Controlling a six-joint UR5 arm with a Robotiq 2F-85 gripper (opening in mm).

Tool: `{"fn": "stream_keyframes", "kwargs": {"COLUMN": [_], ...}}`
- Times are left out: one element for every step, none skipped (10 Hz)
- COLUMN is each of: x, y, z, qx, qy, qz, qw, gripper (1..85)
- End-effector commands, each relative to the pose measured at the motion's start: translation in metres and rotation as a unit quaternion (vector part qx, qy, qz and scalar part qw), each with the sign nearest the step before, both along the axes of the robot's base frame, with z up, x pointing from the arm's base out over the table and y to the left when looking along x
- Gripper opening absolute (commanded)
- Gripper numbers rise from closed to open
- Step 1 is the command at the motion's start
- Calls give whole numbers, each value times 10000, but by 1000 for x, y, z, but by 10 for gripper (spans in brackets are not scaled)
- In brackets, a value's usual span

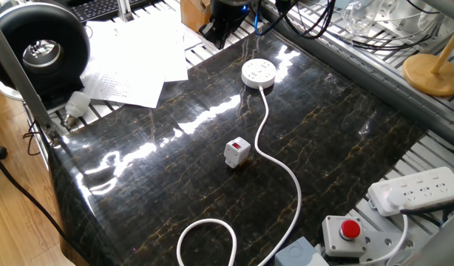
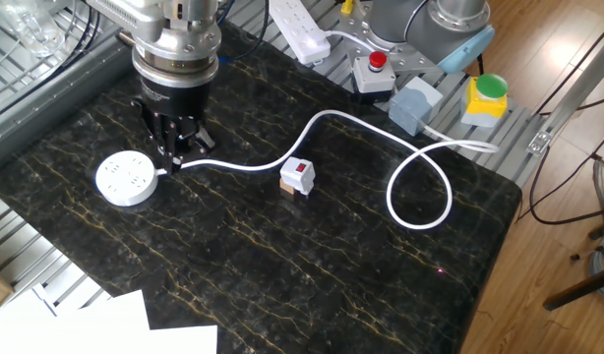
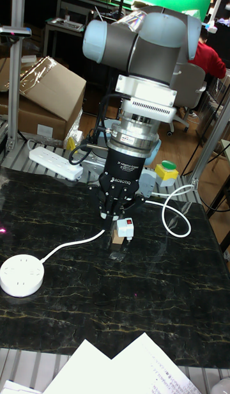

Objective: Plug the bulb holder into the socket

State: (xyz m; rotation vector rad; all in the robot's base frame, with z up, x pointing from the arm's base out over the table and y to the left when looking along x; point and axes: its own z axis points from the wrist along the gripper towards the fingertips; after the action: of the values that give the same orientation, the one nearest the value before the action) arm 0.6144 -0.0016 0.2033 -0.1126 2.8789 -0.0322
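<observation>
Dark marble-patterned tabletop [image 2: 312, 275] with gold veins fills all three views, framed by metal rails and clutter. Near its middle stands the bulb holder [image 2: 298, 176], a small white boxy plug with a red rectangular patch on one face; it appears to rest on a small brown block, seen best in the tall fixed view [image 3: 117, 240]. Just beside it runs the white cord [image 2: 253, 164], which curves from the socket [image 2: 125, 178], a round white puck with holes on top, and ends in a loop [image 2: 420, 187] toward the table's edge.

Seen from the other fixed view, the gripper [image 2: 174, 149] hangs over the cord next to the socket, and the bulb holder sits apart from it at about 3 o'clock, untouched. Its dark fingers [image 2: 165, 139] point down, close together, with nothing between them; whether they are fully closed I cannot tell.

One fixed view shows the bulb holder [image 1: 236, 152] and socket [image 1: 258, 73] clearly, but only a dark part of the arm at the top edge, along with loose papers [image 1: 131, 55] at 10 o'clock. Only the tall fixed view shows the whole arm body, overlapping the bulb holder [image 3: 125, 228].
</observation>
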Motion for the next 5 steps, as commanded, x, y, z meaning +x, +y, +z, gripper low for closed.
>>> {"fn": "stream_keyframes", "kwargs": {"x": [-27,-40,-53,-63,-74], "y": [3,5,6,9,17], "z": [11,17,24,32,39], "qx": [74,58,37,50,157], "qy": [575,767,959,1088,1206], "qz": [145,165,215,299,388], "qw": [9982,9969,9952,9936,9918], "gripper": [10,10,10,10,10]}}
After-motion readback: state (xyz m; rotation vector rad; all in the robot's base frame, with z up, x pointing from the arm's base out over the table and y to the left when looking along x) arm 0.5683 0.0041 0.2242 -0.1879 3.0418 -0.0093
